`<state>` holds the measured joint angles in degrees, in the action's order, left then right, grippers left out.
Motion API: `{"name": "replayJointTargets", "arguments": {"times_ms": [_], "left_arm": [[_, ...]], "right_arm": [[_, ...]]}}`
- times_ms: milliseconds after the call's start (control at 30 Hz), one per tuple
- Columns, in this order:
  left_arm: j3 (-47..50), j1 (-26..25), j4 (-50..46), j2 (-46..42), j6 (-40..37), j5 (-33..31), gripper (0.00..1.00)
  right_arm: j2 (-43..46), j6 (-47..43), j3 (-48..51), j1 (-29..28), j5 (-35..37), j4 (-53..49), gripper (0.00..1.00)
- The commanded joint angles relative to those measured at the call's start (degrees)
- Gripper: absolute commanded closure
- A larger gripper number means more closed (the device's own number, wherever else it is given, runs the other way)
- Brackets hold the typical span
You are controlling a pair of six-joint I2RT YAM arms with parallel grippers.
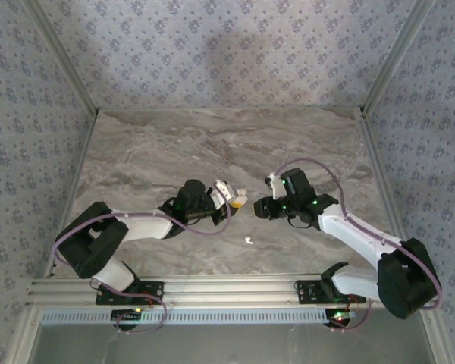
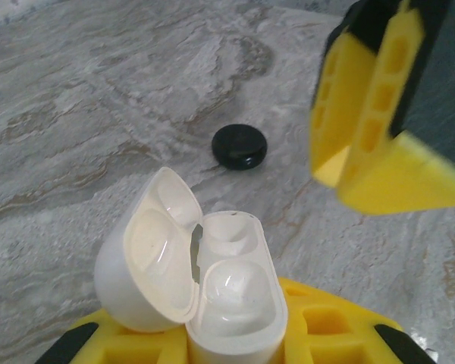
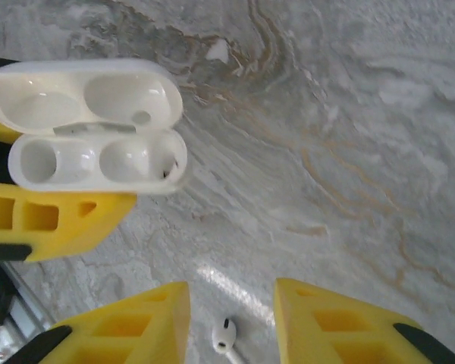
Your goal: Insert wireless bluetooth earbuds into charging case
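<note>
My left gripper [image 2: 231, 345] is shut on the charging case [image 2: 231, 303], a glossy white box held off the table with its lid [image 2: 148, 262] hinged open. Both wells look empty in the right wrist view, where the case [image 3: 98, 159] sits upper left. One white stemmed earbud [image 3: 226, 336] lies on the marble table, seen between the fingers of my right gripper [image 3: 231, 303], which is open and holds nothing. From above, the earbud [image 1: 249, 241] lies just in front of the two grippers, left gripper [image 1: 231, 197] and right gripper [image 1: 255, 208], which face each other closely.
A flat black round disc [image 2: 240, 146] lies on the marble beyond the case. The right gripper's yellow fingers [image 2: 379, 114] hang close at the upper right of the left wrist view. Patterned walls enclose the table [image 1: 152, 152] on three sides.
</note>
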<state>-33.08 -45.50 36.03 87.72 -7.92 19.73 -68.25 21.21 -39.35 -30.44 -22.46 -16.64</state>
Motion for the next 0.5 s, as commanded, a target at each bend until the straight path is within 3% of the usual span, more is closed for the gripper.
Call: {"name": "replayJointTargets", "arguments": {"times_ms": [0, 200, 467], "left_arm": [[-0.3, 0.0, -3.0, -3.9, 0.2, -3.4, 0.89], [3.2, 0.9, -6.1, -10.6, 4.8, -6.9, 0.89], [7.6, 1.6, -12.0, -21.6, 6.8, -11.0, 0.89]], "right_arm": [[0.9, 3.1, -6.0, -0.9, 2.3, -15.5, 0.62], [-4.7, 1.3, -13.5, -4.8, 5.8, -32.5, 0.6], [-20.8, -12.2, -22.8, -11.4, 3.1, -38.9, 0.58]]}}
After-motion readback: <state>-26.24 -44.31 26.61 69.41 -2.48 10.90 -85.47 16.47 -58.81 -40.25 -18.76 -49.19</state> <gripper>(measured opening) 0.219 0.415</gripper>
